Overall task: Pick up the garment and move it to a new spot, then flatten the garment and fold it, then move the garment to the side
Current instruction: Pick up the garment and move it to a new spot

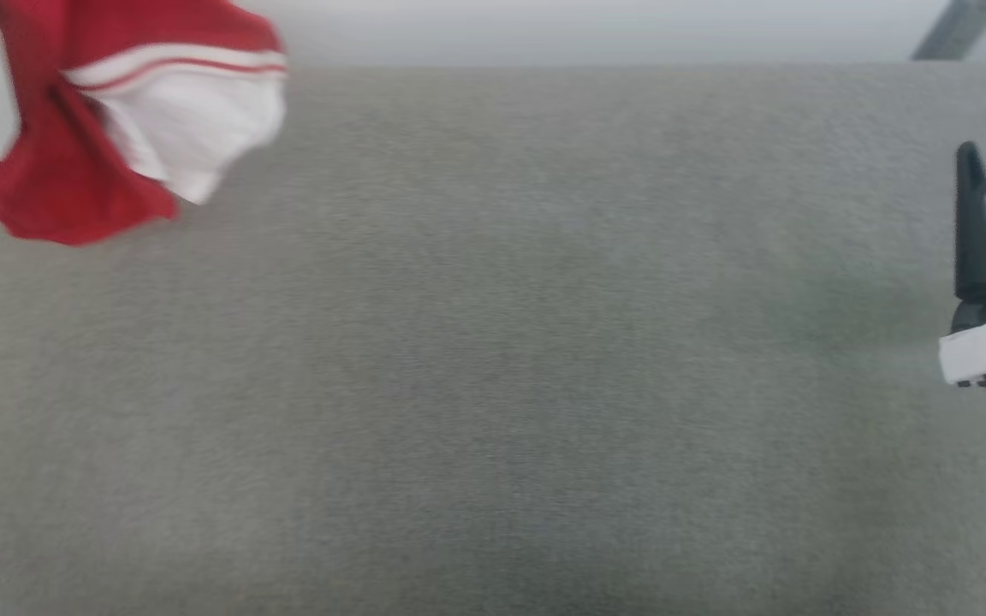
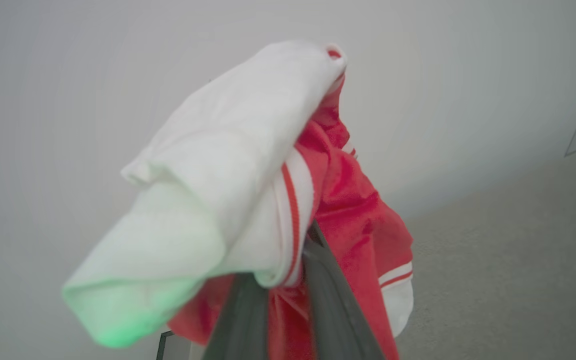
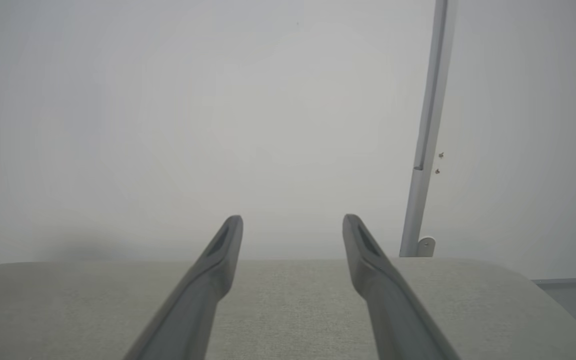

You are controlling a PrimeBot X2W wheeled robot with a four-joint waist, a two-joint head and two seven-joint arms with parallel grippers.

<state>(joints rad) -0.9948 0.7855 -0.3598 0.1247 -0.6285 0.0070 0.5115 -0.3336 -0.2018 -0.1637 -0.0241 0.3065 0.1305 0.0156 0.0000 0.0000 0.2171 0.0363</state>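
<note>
Garment (image 1: 74, 171) is seen at upper left of the head view, lifted clear of the counter (image 1: 544, 342) and hanging bunched, one white sleeve draped outward. In the left wrist view it is clamped by the left gripper (image 2: 285, 275): jaws closed on a fold of red cloth, and the sleeve is flopped over the top of them. The grip looks to be on a random bunch, not a hem or shoulder, so the cloth hangs in a lump. That is judged fine for carrying but poor for spreading.

Right gripper (image 3: 293, 225) is held at the right edge of the head view, well above the counter, jaws wide and nothing between them. It is likely parked out there so the middle is left free for the drop, and kept open for a corner to be taken afterwards.

Step judged: the pick-and-move part, with the garment in the air and not yet set down. Flattening, folding and moving aside are all left to do. Next, the garment would need to be lowered to a new spot on the counter. A risk is that the sleeve lands tucked under the body.
</note>
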